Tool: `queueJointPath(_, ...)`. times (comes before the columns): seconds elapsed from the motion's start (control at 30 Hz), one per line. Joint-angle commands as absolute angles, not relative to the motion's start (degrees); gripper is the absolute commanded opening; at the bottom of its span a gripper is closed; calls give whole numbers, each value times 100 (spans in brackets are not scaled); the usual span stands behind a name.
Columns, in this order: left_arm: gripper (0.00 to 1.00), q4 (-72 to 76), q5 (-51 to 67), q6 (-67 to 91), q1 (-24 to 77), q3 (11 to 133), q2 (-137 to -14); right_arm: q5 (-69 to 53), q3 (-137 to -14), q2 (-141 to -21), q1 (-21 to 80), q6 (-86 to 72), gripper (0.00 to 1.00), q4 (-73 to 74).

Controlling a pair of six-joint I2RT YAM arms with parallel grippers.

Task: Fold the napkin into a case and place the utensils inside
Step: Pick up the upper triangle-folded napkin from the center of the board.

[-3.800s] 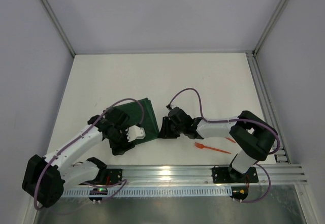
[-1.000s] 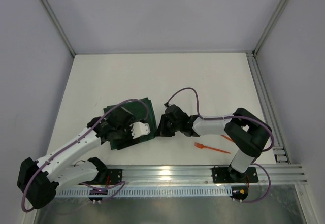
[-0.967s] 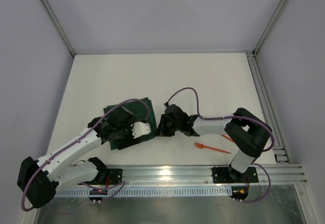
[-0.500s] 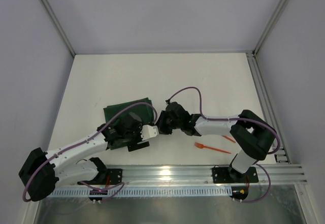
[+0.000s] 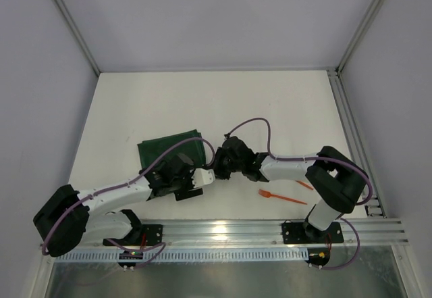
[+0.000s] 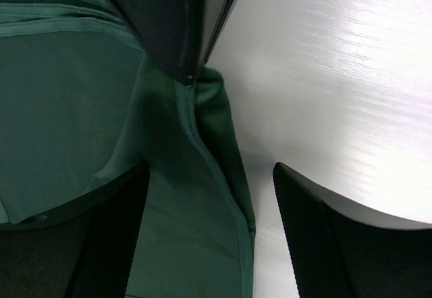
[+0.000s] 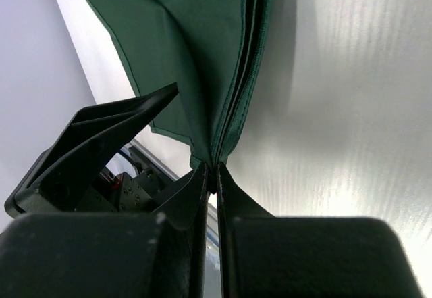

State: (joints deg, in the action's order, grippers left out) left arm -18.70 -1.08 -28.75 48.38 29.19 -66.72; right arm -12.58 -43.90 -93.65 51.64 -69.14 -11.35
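The dark green napkin (image 5: 165, 151) lies folded in layers left of centre; it fills the left wrist view (image 6: 74, 109) and hangs in front of the right wrist view (image 7: 196, 34). My right gripper (image 5: 217, 170) is shut on the napkin's near right corner (image 7: 212, 166), and its black fingers (image 6: 175, 21) show in the left wrist view. My left gripper (image 5: 206, 175) is open, with its jaws on either side of the napkin's right edge (image 6: 210, 176). The orange fork (image 5: 282, 196) and a second orange utensil (image 5: 305, 185) lie to the right.
An aluminium rail (image 5: 270, 233) runs along the near edge by the arm bases. A second rail (image 5: 351, 129) runs along the right side. Grey walls enclose the white table (image 5: 202, 102).
My left arm has swung right, bringing its gripper beside the right gripper. More of the napkin's left part now lies uncovered. The right gripper still pinches the corner.
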Motion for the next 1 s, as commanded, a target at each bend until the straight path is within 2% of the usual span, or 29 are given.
queueJointPath(0.0,75,-1257,-676,-2839,4878,2786,-6838,-1309,-4412,-9141,5203,-7084,4,-1415)
queueJointPath(0.13,61,-1265,-1037,-2909,4878,2559,-6636,-1362,-4395,-9202,5186,-7049,4,-1389)
queueJointPath(0.3,52,-1538,-1371,-3049,4878,2277,-6100,-1371,-4316,-9202,5133,-6996,4,-1327)
queueJointPath(0.63,43,-1714,-1608,-3015,4878,1942,-5766,-1362,-4289,-9114,5080,-6891,4,-1222)
queueJointPath(0.77,25,-1810,-1442,-2980,4878,2021,-5766,-1327,-4289,-9132,5071,-6777,4,-1178)
queueJointPath(0.8,14,-1819,-1424,-2971,4878,2048,-5783,-1318,-4289,-9141,5063,-6742,4,-1169)
queueJointPath(0.87,1,-1819,-1424,-2971,4878,2100,-5801,-1301,-4254,-9132,5071,-6689,11,-1134)
queueJointPath(0.9,0,-1828,-1424,-2971,4878,2127,-5809,-1292,-4228,-9132,5071,-6680,12,-1142)
queueJointPath(0.97,0,-1854,-1415,-2971,4878,2215,-5810,-1274,-4079,-9132,5071,-6732,24,-1309)
